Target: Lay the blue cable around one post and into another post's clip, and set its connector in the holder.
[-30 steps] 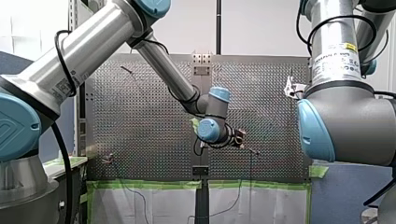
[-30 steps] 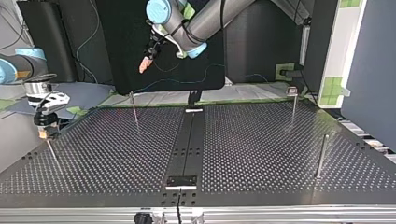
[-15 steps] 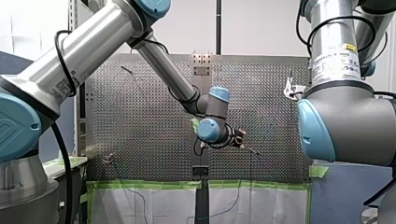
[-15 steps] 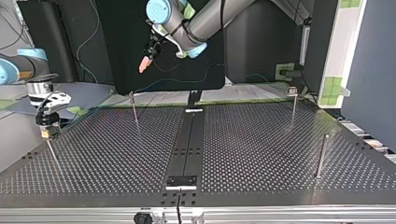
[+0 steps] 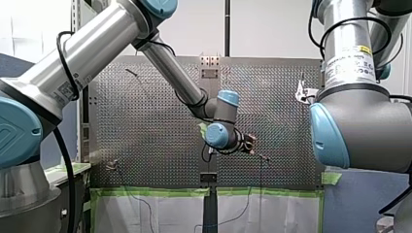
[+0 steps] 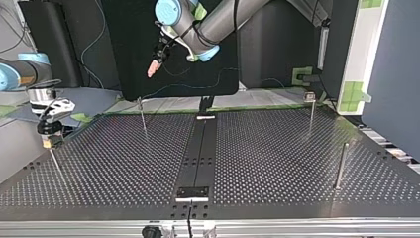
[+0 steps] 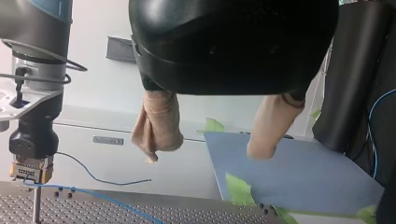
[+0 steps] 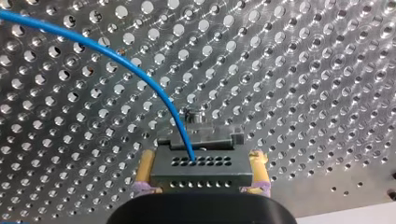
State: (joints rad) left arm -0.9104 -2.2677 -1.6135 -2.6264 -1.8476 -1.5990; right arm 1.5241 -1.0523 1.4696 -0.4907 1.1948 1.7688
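Observation:
In the right wrist view my right gripper [image 8: 201, 158] is shut on a dark connector [image 8: 201, 169], a yellow finger [image 8: 144, 170] on each side. The blue cable [image 8: 116, 60] leaves the connector's face and curves away over the perforated plate. Just ahead of the connector sits a small metal holder [image 8: 198, 135]. In the top view my right gripper [image 6: 48, 141] hangs over a thin post [image 6: 55, 163] at the left. My left gripper [image 7: 210, 151] is open and empty, with beige pads [image 7: 156, 123], high above the table [image 6: 154, 67].
More thin posts stand on the perforated table [image 6: 277, 148]: one at the back left [image 6: 143, 114], one at the back right [image 6: 311, 111], one at the right [image 6: 341, 166]. A black centre strip [image 6: 198, 158] runs across the plate. Green tape [image 5: 262, 191] edges the table.
My right gripper with the connector has barely shifted over the post. My left arm has not moved.

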